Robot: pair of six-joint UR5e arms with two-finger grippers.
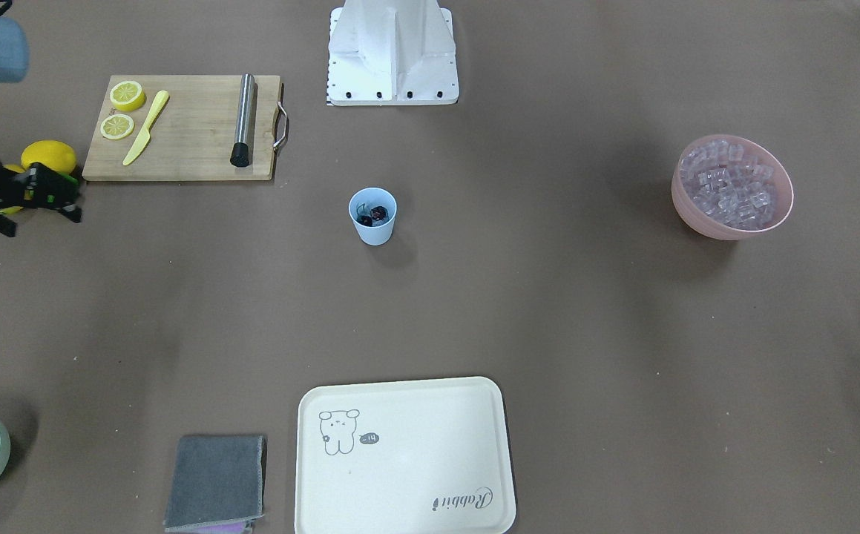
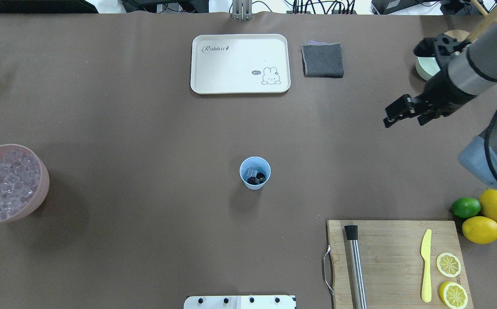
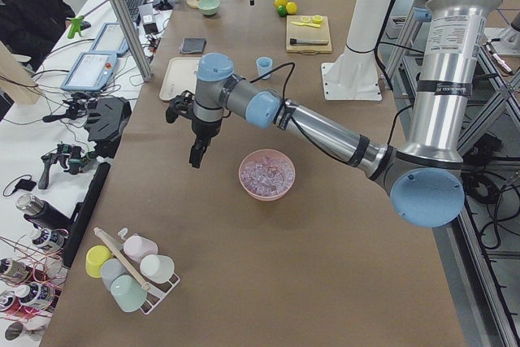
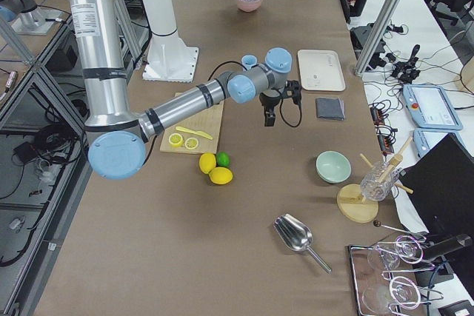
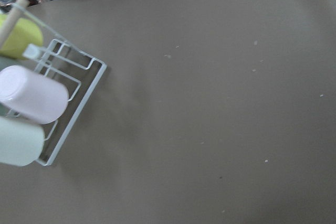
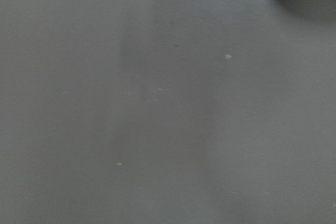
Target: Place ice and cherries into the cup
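Note:
The light blue cup (image 2: 254, 172) stands upright mid-table and also shows in the front view (image 1: 372, 222). Inside it lie the dark cherries (image 2: 257, 178) and a clear ice cube (image 2: 250, 172). More ice (image 2: 4, 184) fills the pink bowl (image 2: 42, 189) at the table's left end. My right gripper (image 2: 405, 122) hangs open and empty above bare table, far right of the cup, near the lemons in the front view (image 1: 38, 220). My left gripper (image 3: 197, 152) shows only in the exterior left view, above the table beside the pink bowl (image 3: 266, 175); it looks empty, but I cannot tell whether it is open or closed.
A wooden cutting board (image 2: 390, 249) at front right carries a steel muddler (image 2: 355, 266), a yellow knife (image 2: 426, 266) and lemon slices. Two lemons and a lime (image 2: 465, 207) lie beside it. A cream tray (image 2: 231, 68), grey cloth (image 2: 322, 60) and pale green bowl (image 2: 425, 68) sit at the far edge.

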